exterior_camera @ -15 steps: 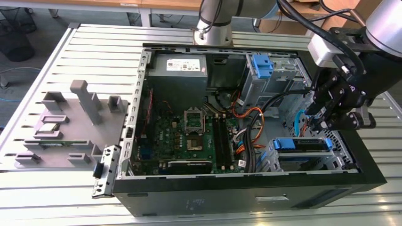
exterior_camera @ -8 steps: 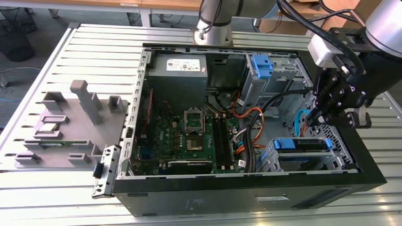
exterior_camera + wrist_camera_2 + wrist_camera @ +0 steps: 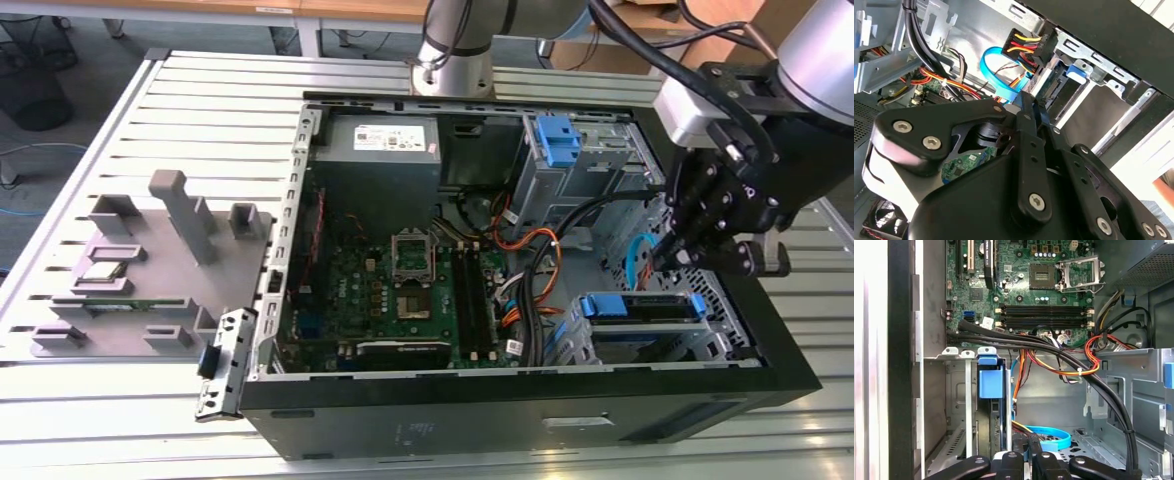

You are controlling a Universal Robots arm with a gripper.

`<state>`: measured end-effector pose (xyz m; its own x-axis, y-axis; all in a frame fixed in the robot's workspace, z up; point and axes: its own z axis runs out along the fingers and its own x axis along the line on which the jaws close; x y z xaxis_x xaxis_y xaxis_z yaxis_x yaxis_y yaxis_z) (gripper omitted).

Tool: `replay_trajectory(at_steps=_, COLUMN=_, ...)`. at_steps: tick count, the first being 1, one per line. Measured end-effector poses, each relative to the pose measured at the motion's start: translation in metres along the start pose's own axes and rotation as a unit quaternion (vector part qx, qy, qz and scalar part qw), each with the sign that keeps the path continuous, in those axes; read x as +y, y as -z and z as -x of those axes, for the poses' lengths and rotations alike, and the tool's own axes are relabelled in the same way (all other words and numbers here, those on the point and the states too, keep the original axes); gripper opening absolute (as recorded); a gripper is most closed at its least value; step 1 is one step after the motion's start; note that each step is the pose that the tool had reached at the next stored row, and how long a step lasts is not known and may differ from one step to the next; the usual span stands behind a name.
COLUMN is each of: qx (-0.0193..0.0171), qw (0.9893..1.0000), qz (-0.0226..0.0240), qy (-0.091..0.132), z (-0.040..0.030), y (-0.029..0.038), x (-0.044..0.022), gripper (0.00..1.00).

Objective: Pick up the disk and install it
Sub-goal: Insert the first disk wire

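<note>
The fingers (image 3: 1030,145) of the gripper (image 3: 1023,101) are being closed on something thin, just above the disk (image 3: 641,308), which is lying in the case's front bay. The blue cable (image 3: 988,70) alongside is likely being put at risk of snagging.

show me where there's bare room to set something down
Bare table slats: the corner past the grey fixture at the exterior view's upper left, and the strip below fixture and case. Inside the case, cables and the gripper crowd it.
</note>
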<state>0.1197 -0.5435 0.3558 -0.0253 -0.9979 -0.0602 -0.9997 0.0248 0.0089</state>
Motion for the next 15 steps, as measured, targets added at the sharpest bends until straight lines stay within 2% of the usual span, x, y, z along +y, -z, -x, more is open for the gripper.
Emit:
replay_trajectory(at_steps=4, qx=-0.0001, qw=1.0, qz=-0.0051, qy=0.0, z=-0.0052, y=-0.001, x=0.0017, gripper=0.16)
replay_trajectory(at_steps=12, qx=-0.0007, qw=0.9996, qz=-0.0265, qy=0.002, z=-0.0097, y=-0.005, x=0.0143, gripper=0.16)
replay_trajectory(at_steps=15, qx=-0.0007, qw=0.9996, qz=-0.0289, qy=0.002, z=-0.0105, y=-0.0056, x=0.0152, gripper=0.16)
